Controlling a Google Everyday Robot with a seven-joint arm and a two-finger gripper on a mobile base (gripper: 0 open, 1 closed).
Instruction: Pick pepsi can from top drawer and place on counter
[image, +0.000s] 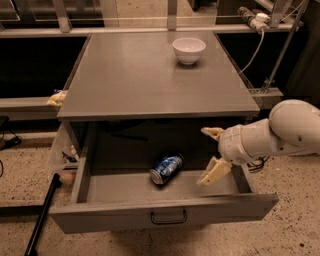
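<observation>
We log top drawer (125, 214) open below and in front of the counter (150, 85). Pepsi can (166, 169) lies on its side mid-drawer. Gripper (212, 152) sits inside the drawer at 3 o'clock of the can, near it, not touching. Bowl (189, 50) stands on the counter, 1 o'clock, near the back edge.

Blue pepsi can (166, 169) lies on its side in open top drawer (165, 212) beneath grey counter (150, 80); gripper (210, 153), fingers apart, near its right.
</observation>
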